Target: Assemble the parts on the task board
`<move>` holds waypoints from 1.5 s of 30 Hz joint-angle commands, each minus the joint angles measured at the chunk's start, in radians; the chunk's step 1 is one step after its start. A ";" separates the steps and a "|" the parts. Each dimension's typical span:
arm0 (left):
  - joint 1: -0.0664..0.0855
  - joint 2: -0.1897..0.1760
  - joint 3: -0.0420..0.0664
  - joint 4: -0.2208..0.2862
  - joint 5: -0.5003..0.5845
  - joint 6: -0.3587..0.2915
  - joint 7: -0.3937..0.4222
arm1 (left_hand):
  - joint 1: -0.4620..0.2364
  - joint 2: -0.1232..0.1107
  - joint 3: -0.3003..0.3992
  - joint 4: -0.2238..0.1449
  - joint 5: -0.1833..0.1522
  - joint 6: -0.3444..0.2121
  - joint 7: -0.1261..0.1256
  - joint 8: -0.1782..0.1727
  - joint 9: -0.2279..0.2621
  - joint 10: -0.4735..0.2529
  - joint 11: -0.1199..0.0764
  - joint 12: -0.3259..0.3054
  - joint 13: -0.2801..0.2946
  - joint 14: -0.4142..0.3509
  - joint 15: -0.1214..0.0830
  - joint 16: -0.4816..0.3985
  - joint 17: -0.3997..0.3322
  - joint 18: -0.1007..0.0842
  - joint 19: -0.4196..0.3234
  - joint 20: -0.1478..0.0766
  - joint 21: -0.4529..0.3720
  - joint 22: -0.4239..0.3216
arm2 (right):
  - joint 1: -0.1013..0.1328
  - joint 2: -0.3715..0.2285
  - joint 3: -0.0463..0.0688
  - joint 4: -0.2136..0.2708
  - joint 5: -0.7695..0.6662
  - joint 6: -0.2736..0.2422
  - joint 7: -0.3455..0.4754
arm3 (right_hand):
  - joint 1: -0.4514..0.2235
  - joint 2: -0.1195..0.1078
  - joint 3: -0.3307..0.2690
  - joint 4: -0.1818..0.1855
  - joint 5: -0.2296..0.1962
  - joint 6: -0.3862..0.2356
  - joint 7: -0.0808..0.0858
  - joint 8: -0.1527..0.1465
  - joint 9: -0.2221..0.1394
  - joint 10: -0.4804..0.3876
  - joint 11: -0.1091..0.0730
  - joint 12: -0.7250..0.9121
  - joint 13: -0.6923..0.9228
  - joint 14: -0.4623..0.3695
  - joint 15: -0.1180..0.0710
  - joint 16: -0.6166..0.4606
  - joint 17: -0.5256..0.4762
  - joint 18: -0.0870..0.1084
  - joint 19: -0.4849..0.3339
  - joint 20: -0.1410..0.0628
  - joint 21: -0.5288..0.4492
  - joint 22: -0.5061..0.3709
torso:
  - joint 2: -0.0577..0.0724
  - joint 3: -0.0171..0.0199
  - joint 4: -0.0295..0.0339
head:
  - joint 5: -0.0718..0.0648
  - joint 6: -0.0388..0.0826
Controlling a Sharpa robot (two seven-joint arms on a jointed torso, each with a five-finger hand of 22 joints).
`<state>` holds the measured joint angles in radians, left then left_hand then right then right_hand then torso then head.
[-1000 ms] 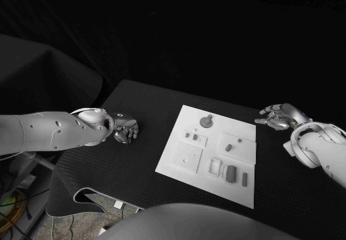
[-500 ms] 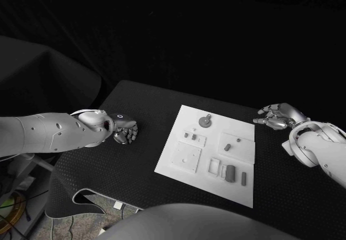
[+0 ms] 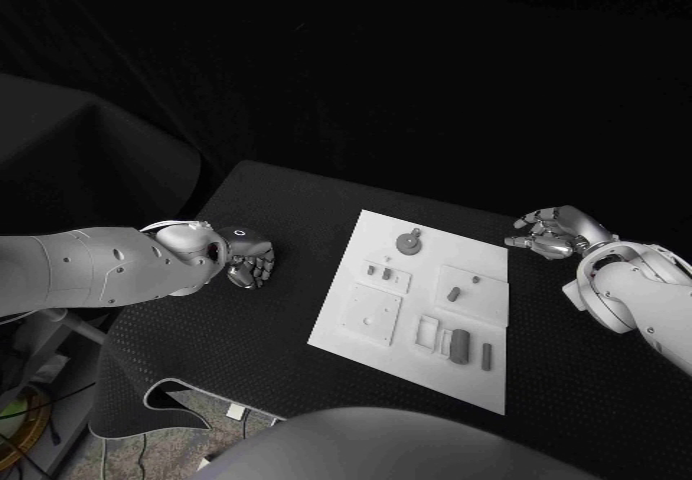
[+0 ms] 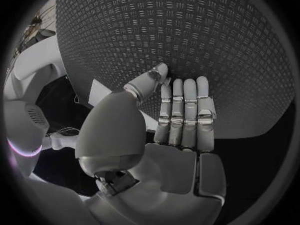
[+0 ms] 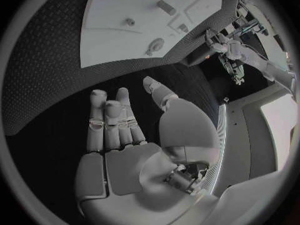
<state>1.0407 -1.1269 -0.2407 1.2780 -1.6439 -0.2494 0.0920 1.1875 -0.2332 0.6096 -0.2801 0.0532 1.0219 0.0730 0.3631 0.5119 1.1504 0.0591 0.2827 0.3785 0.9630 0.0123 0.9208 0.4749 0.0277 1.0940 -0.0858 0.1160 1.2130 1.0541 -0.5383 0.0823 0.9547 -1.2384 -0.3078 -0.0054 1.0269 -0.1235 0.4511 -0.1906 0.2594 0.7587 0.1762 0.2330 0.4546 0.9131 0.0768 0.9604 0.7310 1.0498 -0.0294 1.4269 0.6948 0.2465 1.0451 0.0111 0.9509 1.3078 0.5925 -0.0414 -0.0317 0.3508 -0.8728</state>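
On the black table (image 3: 245, 330), the left hand (image 3: 248, 266) rests left of the task board (image 3: 368, 355), fingers curled, side by side, holding nothing. The board lies mid-table, its small parts (image 3: 460, 345) on it. Just beyond its right far corner, the right hand (image 3: 555, 232) hovers, fingers loosely apart, empty.

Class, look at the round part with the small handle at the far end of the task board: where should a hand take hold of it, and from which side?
Probably by the small knob at the far edge of the round part, pinched from above. The disc lies flat on the task board, so the rest of its edge offers little to grip. The right hand is nearer.
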 commanded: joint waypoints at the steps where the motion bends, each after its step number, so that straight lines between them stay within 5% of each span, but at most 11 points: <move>1: -0.004 0.007 -0.002 0.001 -0.011 -0.029 -0.011 | -0.014 -0.003 0.002 0.011 -0.005 0.005 0.009 0.006 0.002 0.018 0.002 0.002 0.000 0.016 -0.003 0.007 0.005 0.010 0.016 -0.002 0.009 0.004 | 0.000 -0.001 0.000 0.002 -0.008 0.015 0.008 | -0.003 0.009 -0.005 -0.001 -0.002 -0.008 0.016 0.006 -0.001 -0.006 0.002 0.006 -0.001 -0.006 -0.001 -0.005 -0.001 0.015 -0.002 -0.006 -0.005 0.011 | 0.000 0.0008 -0.0011 | -0.002 0.000; 12: -0.004 0.016 -0.002 -0.002 -0.011 -0.049 -0.023 | -0.048 -0.023 0.003 0.055 -0.005 0.026 0.014 0.013 0.005 0.051 -0.008 0.035 0.016 0.038 -0.015 0.015 0.020 0.011 0.040 -0.013 0.019 0.020 | 0.000 -0.004 0.000 0.002 -0.008 0.015 0.008 | -0.004 0.009 -0.006 -0.001 -0.001 -0.008 0.016 0.006 -0.001 -0.006 0.002 0.006 -0.001 -0.007 -0.001 -0.005 -0.001 0.015 -0.003 -0.006 -0.005 0.011 | 0.001 -0.0001 -0.0006 | -0.009 0.000; 28: -0.004 0.027 -0.002 -0.006 -0.009 -0.063 -0.024 | -0.076 -0.006 0.011 0.155 -0.005 0.051 0.010 0.013 0.006 0.049 -0.016 0.073 0.050 0.049 -0.028 0.038 0.051 0.008 0.053 -0.026 0.030 0.055 | 0.000 -0.005 0.000 0.002 -0.008 0.016 0.008 | -0.005 0.009 -0.007 -0.001 -0.001 -0.008 0.016 0.006 -0.001 -0.006 0.002 0.007 -0.001 -0.007 -0.001 -0.005 -0.002 0.015 -0.003 -0.006 -0.005 0.011 | 0.001 0.0000 -0.0002 | -0.016 0.000; 35: -0.004 0.038 -0.002 -0.008 -0.008 -0.046 -0.043 | -0.069 0.005 0.016 0.169 -0.005 0.052 0.009 0.012 0.006 0.047 -0.017 0.078 0.055 0.048 -0.029 0.042 0.056 0.007 0.053 -0.028 0.031 0.062 | 0.000 -0.005 0.000 0.002 -0.008 0.018 0.009 | -0.005 0.010 -0.007 -0.001 -0.001 -0.008 0.016 0.007 -0.002 -0.006 0.002 0.007 -0.001 -0.007 -0.001 -0.006 -0.002 0.015 -0.003 -0.006 -0.006 0.011 | 0.002 0.0004 -0.0004 | -0.019 0.000; 45: -0.004 0.062 -0.002 -0.024 -0.030 0.008 -0.114 | -0.058 -0.025 0.002 0.180 -0.005 0.007 0.035 -0.019 -0.008 -0.002 -0.001 0.085 0.065 0.007 -0.017 0.042 0.065 0.002 0.021 -0.018 0.015 0.075 | 0.000 -0.006 0.000 0.003 -0.008 0.020 0.010 | -0.006 0.010 -0.008 -0.001 -0.001 -0.008 0.015 0.007 -0.002 -0.006 0.002 0.008 -0.001 -0.007 -0.001 -0.006 -0.002 0.015 -0.003 -0.006 -0.006 0.011 | 0.002 0.0011 -0.0010 | -0.026 0.000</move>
<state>1.0408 -1.0732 -0.2397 1.2559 -1.6511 -0.2827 0.0247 1.1290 -0.2481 0.6135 -0.1025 0.0529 1.0358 0.1089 0.3484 0.5073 1.1548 0.0575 0.3617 0.4426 0.9753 -0.0040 0.9596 0.5391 0.0153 1.1202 -0.1053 0.1340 1.2865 1.0539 -0.5436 0.0822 0.9564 -1.2384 -0.3003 -0.0049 1.0230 -0.1197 0.4512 -0.1907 0.2594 0.7586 0.1762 0.2330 0.4539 0.9131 0.0768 0.9639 0.7310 1.0505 -0.0301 1.4269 0.6940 0.2465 1.0431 0.0132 0.9509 1.3077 0.5940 -0.0405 -0.0321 0.3264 -0.8728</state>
